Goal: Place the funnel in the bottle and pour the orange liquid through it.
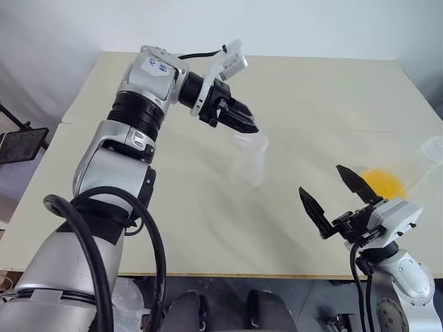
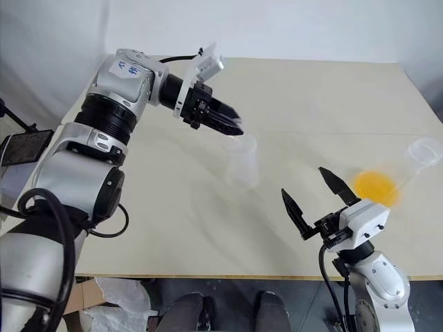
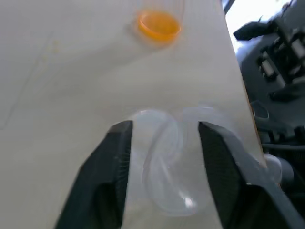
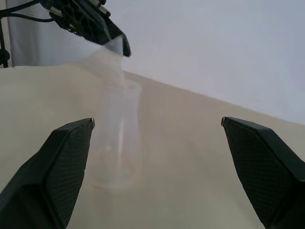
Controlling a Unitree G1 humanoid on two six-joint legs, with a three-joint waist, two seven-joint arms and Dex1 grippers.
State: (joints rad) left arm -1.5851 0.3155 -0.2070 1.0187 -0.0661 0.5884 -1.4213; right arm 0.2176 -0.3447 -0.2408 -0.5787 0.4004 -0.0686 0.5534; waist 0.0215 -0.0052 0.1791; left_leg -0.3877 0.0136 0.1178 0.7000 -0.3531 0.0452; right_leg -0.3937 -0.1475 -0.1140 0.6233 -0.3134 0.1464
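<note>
Left eye view has the left gripper [image 1: 243, 122] hanging just over the open neck of the bottle [image 1: 252, 160], which stands upright near the middle of the table [image 1: 311, 90]. From the left wrist view the funnel [image 3: 164, 143] sits between the black fingers [image 3: 114, 157], its cone over the bottle's mouth; the fingers stand apart on either side of it, and I cannot tell whether they grip it or have let it go. That placement makes sense: the spout has to drop straight into the neck, so the arm reaches in from above and the left.

Off to the right, the orange liquid [image 1: 383, 183] pools in the bottom of a clear vessel [image 2: 415, 162] standing upright on the table, well apart from the bottle. The right gripper [image 1: 342, 200] waits near the front edge, released and wide, holding nothing, just beside that vessel and angled up toward the bottle. I judge it is parked there to take up the liquid once the funnel is seated.

Nothing lies between the vessel and the bottle. The left arm above the neck is the one obstacle to pouring.
</note>
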